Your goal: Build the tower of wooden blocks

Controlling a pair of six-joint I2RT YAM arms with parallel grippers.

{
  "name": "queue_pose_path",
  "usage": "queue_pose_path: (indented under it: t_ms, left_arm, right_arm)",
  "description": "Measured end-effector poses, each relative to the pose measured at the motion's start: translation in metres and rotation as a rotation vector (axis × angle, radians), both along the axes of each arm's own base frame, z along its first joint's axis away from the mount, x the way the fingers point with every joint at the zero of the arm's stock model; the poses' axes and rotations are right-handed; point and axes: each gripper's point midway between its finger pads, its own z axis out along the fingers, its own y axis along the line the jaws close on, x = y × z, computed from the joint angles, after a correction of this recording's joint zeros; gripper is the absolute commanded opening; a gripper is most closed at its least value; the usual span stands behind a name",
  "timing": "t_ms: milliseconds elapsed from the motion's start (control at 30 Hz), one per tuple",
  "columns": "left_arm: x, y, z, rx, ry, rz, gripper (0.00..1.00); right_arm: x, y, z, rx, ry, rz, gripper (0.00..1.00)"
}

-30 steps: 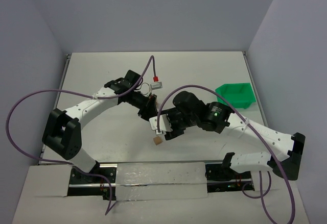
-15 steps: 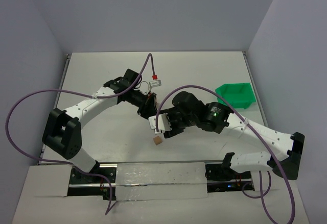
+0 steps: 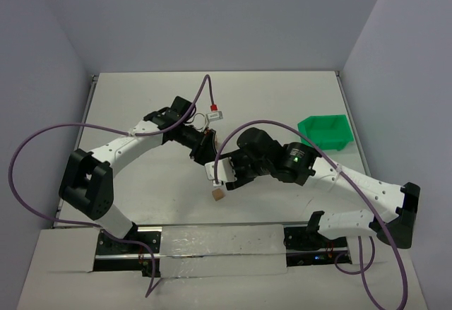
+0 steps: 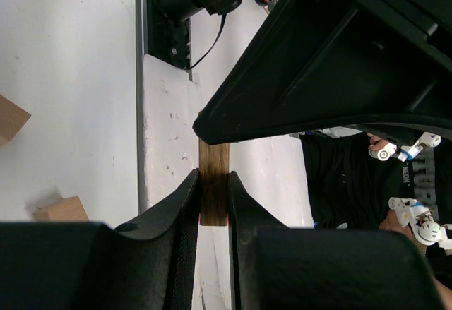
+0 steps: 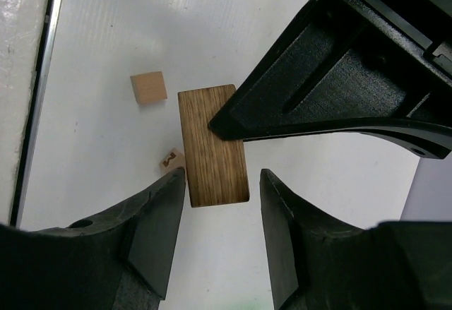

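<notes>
You see a dark brown wooden slab [image 5: 212,147] streaked with fine lengthwise grain. The plain cube [image 5: 148,87] is pale tan; the marked cube [image 5: 171,160] shows a dark brown figure on its light face. The bin [image 3: 325,130] is bright green, the table [image 3: 141,98] white, the cables [image 3: 207,87] purple. The left gripper [image 4: 213,183] and right gripper [image 5: 222,183] are black.

High rear overview, two close wrist views, sharing plank [image 5: 212,147]

A dark-brown, grained plank [image 5: 213,147] is held over the table [image 5: 106,27], pinched across its thin faces by the left hand [image 4: 213,181]. Two small light-brown cubes lie on the table apart from each other: a plain cube [image 5: 148,87] and a marked cube [image 5: 171,159] showing a dark mark, at the plank's edge.
</notes>
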Motion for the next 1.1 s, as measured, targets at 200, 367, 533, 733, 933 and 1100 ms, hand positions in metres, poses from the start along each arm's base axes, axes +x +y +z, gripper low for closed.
queue_pose_path:
  t_ms: [200, 367, 533, 733, 933, 1100]
  left_arm:
    - [0.0003, 0.0005, 0.0002, -0.002, 0.003, 0.001, 0.00]
    - [0.0008, 0.0013, 0.0016, -0.007, 0.009, 0.002, 0.00]
    - [0.0008, 0.0017, 0.0014, -0.008, 0.012, 0.002, 0.04]
    - [0.0011, 0.0026, -0.0004, -0.011, 0.016, 0.004, 0.12]
    - [0.0027, 0.0028, -0.0003, -0.015, 0.014, 0.008, 0.00]
    - [0.0040, 0.0033, -0.0022, -0.010, 0.009, 0.016, 0.00]
  right_arm:
    - [0.0009, 0.0005, -0.0015, -0.012, -0.015, 0.006, 0.49]
    - [0.0020, 0.0007, -0.0029, -0.023, -0.025, 0.009, 0.43]
    - [0.0019, 0.0009, -0.0034, -0.027, -0.031, 0.014, 0.36]
    - [0.0017, 0.0010, -0.0047, -0.030, -0.029, 0.014, 0.11]
    - [0.0034, 0.0009, -0.0046, -0.028, -0.031, -0.002, 0.48]
    - [0.0089, 0.0022, -0.0019, -0.015, -0.041, -0.038, 0.63]
